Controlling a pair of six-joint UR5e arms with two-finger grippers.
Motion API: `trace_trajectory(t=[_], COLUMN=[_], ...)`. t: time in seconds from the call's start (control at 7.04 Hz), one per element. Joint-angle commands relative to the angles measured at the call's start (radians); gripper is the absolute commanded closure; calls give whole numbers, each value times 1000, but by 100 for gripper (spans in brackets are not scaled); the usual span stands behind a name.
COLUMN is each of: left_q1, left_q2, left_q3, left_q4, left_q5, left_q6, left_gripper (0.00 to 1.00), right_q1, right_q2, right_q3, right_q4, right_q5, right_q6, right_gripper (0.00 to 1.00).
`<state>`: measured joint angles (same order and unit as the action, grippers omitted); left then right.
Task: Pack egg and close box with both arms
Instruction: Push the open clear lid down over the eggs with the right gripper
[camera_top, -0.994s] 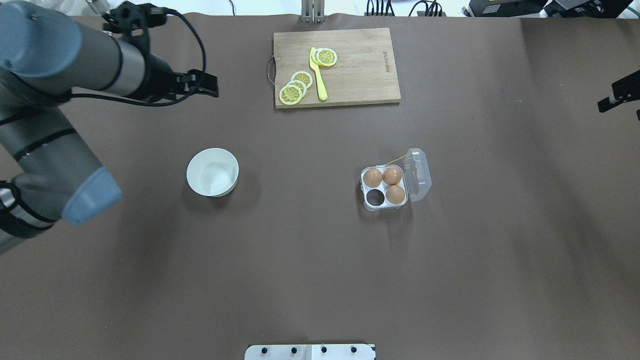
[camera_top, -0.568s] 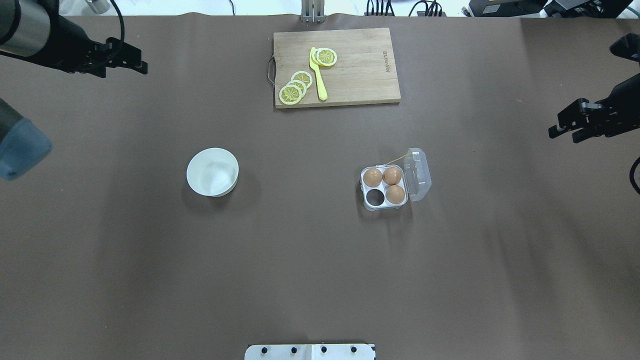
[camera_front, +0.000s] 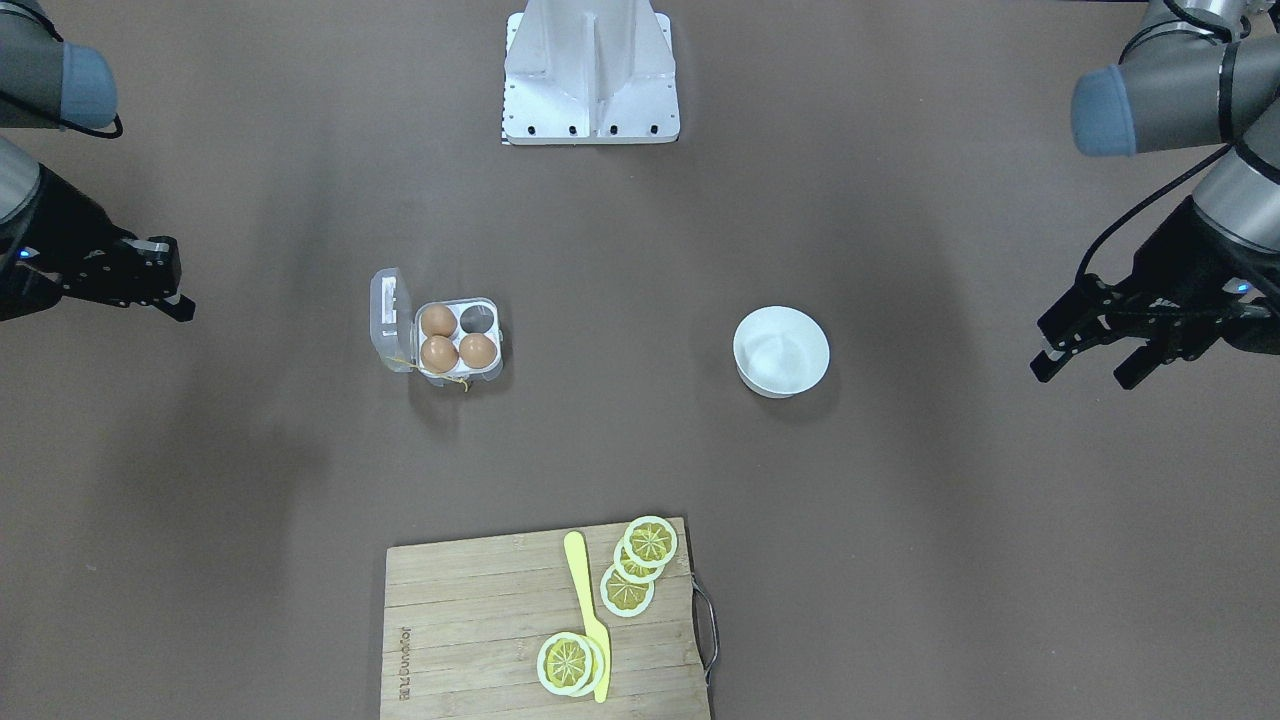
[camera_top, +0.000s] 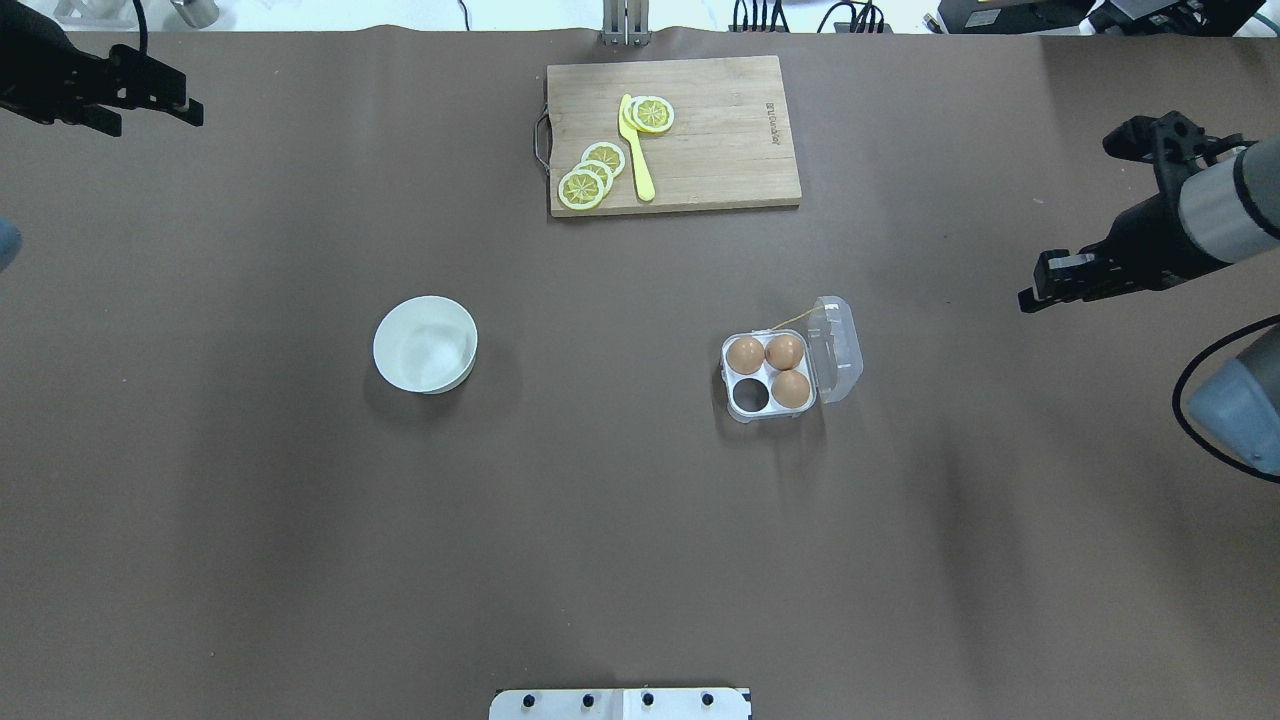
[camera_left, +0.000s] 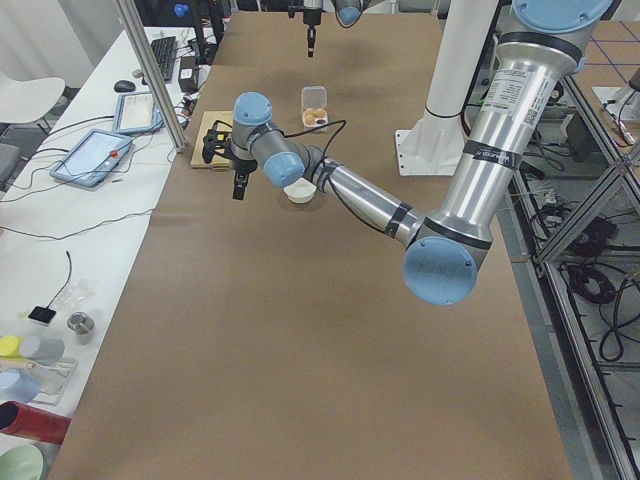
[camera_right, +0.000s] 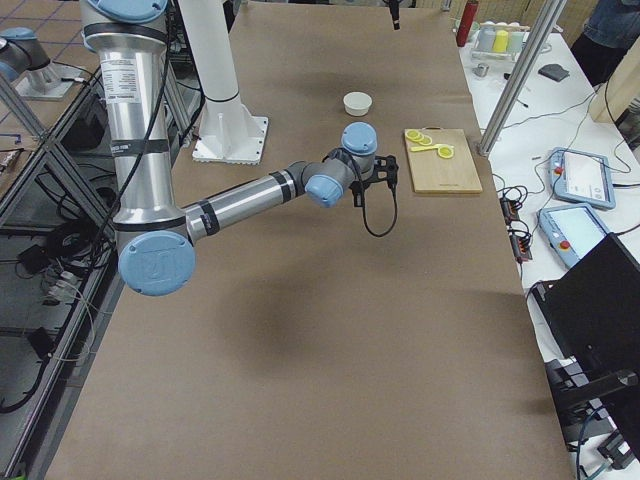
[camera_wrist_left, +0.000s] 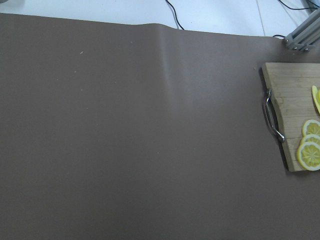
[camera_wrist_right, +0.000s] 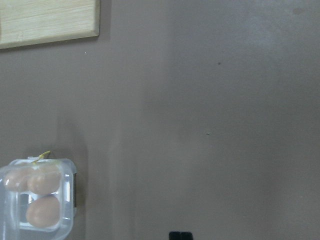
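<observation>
Left gripper (camera_front: 1082, 372) spread; right gripper (camera_top: 1035, 290) aloft

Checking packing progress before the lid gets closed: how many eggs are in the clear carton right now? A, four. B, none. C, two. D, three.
D: three brown eggs sit in the carton, and its fourth cup is empty.

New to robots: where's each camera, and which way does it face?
Front-facing: across the table, looking down toward the robot; left end effector, right end effector.
Overhead: behind the robot, looking forward, down; both end effectors.
Exterior left: table's end; left arm near.
Exterior right: opposite end; right arm near.
Left wrist: down at cutting board; no body.
Right wrist: down at egg carton; an unclear dark sliver.
Front-facing, overhead share the bowl.
</observation>
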<state>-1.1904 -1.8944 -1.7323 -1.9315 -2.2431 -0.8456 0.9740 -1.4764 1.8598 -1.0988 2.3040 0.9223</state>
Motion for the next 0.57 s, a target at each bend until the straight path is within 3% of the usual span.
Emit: trace_trajectory(t=[0.0, 0.43], left_q1=[-32, -43], left_q2=[3, 1], left_q3=[52, 95], left_q4=[-1, -4], left_q5=[-19, -23], left_q6=[3, 3], left_gripper=[3, 3], right_q1=[-138, -155], right_q2=[57, 111], right_q3=[-2, -10], right_q4=[36, 28], right_q5=[-116, -126], right_q6=[116, 118], right_gripper=[100, 100])
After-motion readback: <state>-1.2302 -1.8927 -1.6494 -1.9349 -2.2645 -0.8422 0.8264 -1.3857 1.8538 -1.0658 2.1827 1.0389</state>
